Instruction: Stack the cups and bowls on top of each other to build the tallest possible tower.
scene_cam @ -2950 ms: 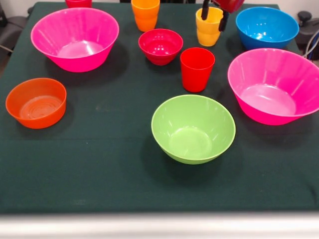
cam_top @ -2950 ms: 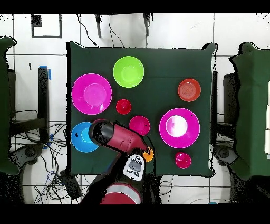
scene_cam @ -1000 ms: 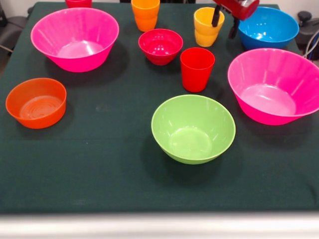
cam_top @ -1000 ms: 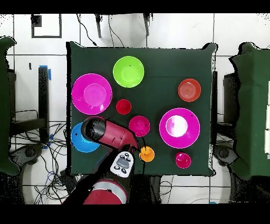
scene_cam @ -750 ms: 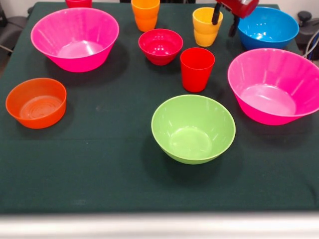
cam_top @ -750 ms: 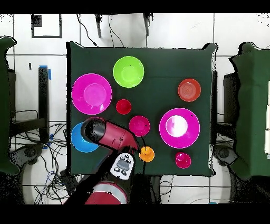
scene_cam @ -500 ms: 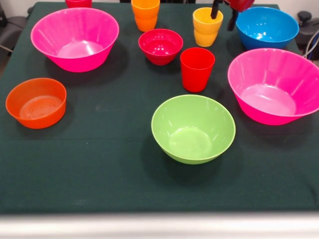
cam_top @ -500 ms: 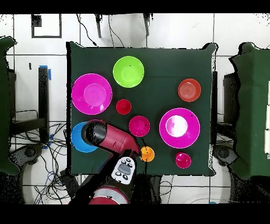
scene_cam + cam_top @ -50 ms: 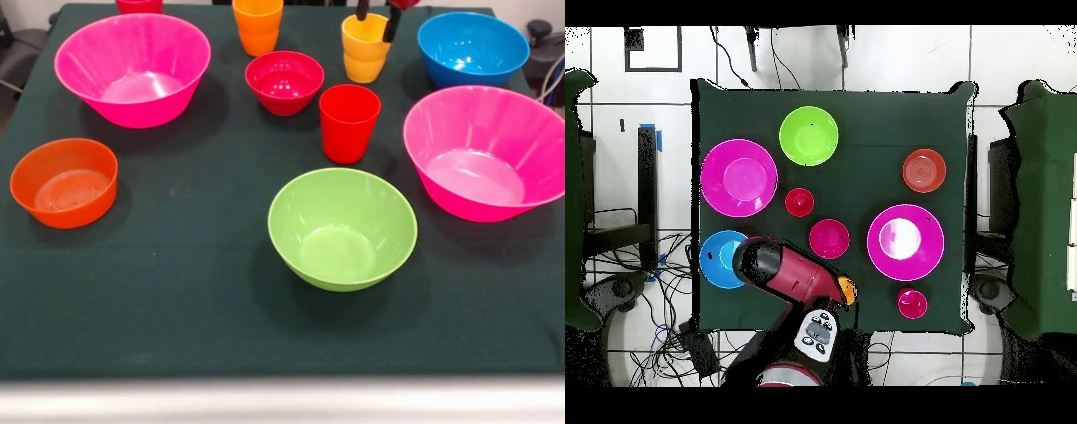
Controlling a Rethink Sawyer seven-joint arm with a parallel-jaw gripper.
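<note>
My gripper hangs open at the far edge, its two dark fingers just over the rim of the yellow cup. To its side stand the orange cup and the blue bowl. The small crimson bowl and the red cup stand mid-table, and the lime-green bowl is nearest the front. Each vessel stands alone; no tower shows. In the overhead view the arm hides the yellow cup and part of the orange cup.
Two large hot-pink bowls flank the table. The small orange bowl sits at one side edge. A small pink-red vessel shows at the far edge. Dark green cloth covers the table.
The gripper has shifted slightly sideways and up at the yellow cup. The vessels have not moved.
</note>
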